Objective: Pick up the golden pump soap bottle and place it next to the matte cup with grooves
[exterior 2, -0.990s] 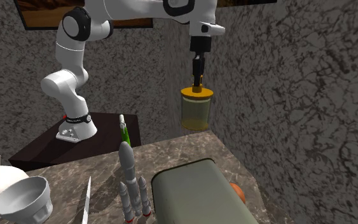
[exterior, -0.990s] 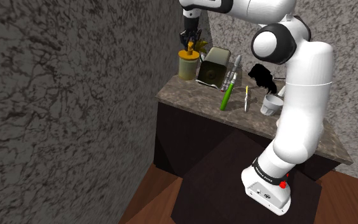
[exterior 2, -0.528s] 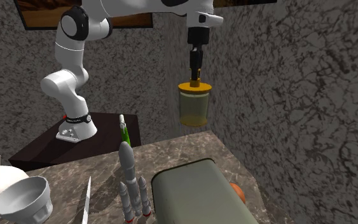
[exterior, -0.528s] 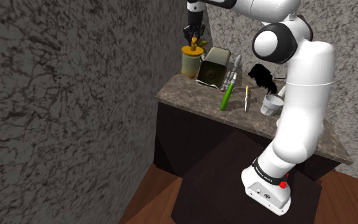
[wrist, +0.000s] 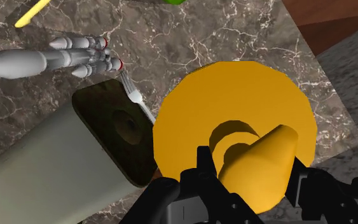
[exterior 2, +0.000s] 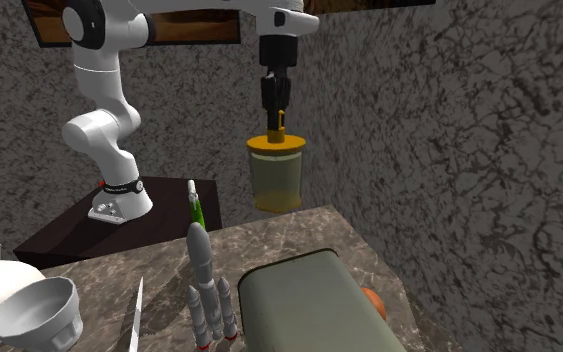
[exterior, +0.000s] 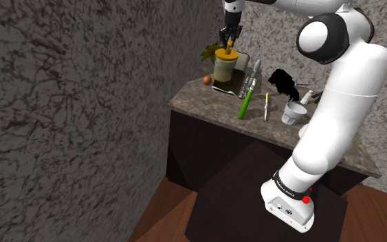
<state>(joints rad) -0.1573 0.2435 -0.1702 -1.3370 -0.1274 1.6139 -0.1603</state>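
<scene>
Your gripper (exterior 2: 278,116) is clamping the pump of the golden soap bottle (exterior 2: 276,178), hanging it above the table (exterior 2: 119,270). The wrist view is showing you a toy rocket (wrist: 50,60) underneath. The shoulder view is showing the pale cup (exterior: 293,113) well apart.

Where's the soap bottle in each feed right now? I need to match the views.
Shoulder view: soap bottle upper middle, hanging from the gripper, off the counter.
Second exterior view: soap bottle mid-picture, hanging under the gripper.
Wrist view: soap bottle right before the gripper, pump clasped.
Shared landmark: grey toy rocket.
</scene>
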